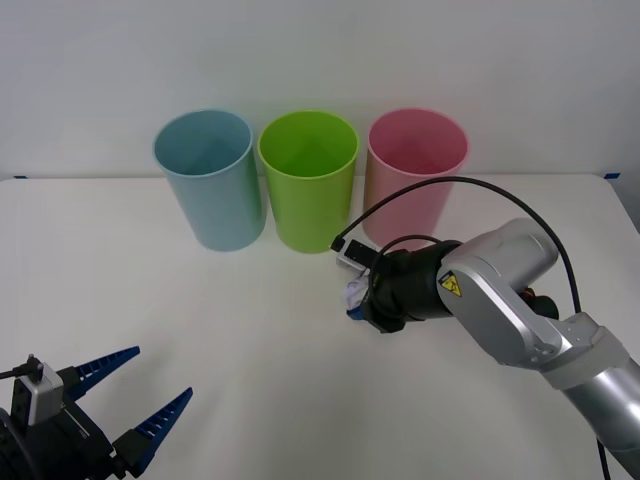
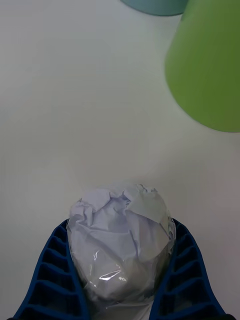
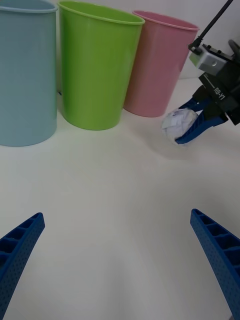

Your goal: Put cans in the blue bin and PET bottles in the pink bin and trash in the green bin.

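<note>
Blue-fingered right gripper (image 1: 352, 300) clamps the trash (image 1: 353, 294) just above the table; next, lift over the green bin (image 1: 308, 178). Left gripper (image 1: 125, 400) waits open.

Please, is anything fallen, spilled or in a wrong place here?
Nothing stands out. The blue bin, green bin and pink bin stand upright in a row. The right gripper holds the trash.

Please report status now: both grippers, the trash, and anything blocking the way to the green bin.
Right gripper shut on trash, in front of pink bin. Left gripper open, near table edge. Green bin mouth open, path unobstructed.
</note>
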{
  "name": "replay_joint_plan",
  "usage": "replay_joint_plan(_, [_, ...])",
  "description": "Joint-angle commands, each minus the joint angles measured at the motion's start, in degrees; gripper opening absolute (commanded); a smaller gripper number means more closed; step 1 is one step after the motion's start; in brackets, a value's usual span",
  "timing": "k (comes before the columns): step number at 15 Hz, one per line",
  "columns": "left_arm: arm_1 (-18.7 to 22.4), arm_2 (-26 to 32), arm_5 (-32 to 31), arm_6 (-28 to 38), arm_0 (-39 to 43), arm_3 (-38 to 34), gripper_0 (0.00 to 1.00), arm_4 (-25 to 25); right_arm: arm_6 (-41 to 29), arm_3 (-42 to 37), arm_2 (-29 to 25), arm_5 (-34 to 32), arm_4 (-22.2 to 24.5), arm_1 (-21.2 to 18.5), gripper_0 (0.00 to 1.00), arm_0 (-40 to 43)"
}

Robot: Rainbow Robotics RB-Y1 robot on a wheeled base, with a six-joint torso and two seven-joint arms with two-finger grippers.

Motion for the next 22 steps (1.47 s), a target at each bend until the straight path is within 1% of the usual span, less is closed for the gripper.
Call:
replay_joint_plan(1, [0.00,0.00,0.00,0.00,0.00,0.00,1.00,0.00,1.41,-7.54,-6.31,-0.02,-9.70,-4.79,0.00,5.36])
replay_joint_plan(2, [0.00,0.00,0.00,0.00,0.00,0.00,1.00,0.00,2.99,-9.12,-9.21,-0.02,-14.89,-5.85,0.00,7.11])
replay_joint_plan(3, [0.00,0.00,0.00,0.00,0.00,0.00,1.00,0.00,6.68,-10.09,-13.95,-0.11,-20.95,-6.03,0.00,9.49])
replay_joint_plan(6, [0.00,0.00,0.00,0.00,0.00,0.00,1.00,0.00,14.24,-10.18,-22.13,-0.29,-31.76,-6.73,0.00,11.24])
replay_joint_plan(9, [0.00,0.00,0.00,0.00,0.00,0.00,1.00,0.00,15.56,-10.88,-28.01,-1.17,-38.09,-6.90,0.00,11.16])
replay_joint_plan(10, [0.00,0.00,0.00,0.00,0.00,0.00,1.00,0.00,15.56,-11.49,-29.60,-1.17,-39.15,-6.90,0.00,10.89])
replay_joint_plan(13, [0.00,0.00,0.00,0.00,0.00,0.00,1.00,0.00,14.50,-12.64,-32.23,-1.25,-43.28,-6.90,0.00,9.13])
replay_joint_plan(15, [0.00,0.00,0.00,0.00,0.00,0.00,1.00,0.00,13.10,-12.64,-32.67,-1.25,-44.07,-6.82,0.00,6.41])
replay_joint_plan(16, [0.00,0.00,0.00,0.00,0.00,0.00,1.00,0.00,10.90,-12.64,-32.76,-1.25,-44.33,-6.73,0.00,4.21])
replay_joint_plan(18, [0.00,0.00,0.00,0.00,0.00,0.00,1.00,0.00,7.56,-12.64,-32.41,-1.25,-43.36,-6.73,0.00,0.17])
replay_joint_plan(20, [0.00,0.00,0.00,0.00,0.00,0.00,1.00,0.00,2.02,-11.76,-30.56,-1.25,-40.64,-6.64,0.00,-5.19])
replay_joint_plan(22, [0.00,0.00,0.00,0.00,0.00,0.00,1.00,0.00,-2.37,-9.56,-28.81,-1.25,-35.89,-4.62,0.00,-10.11])
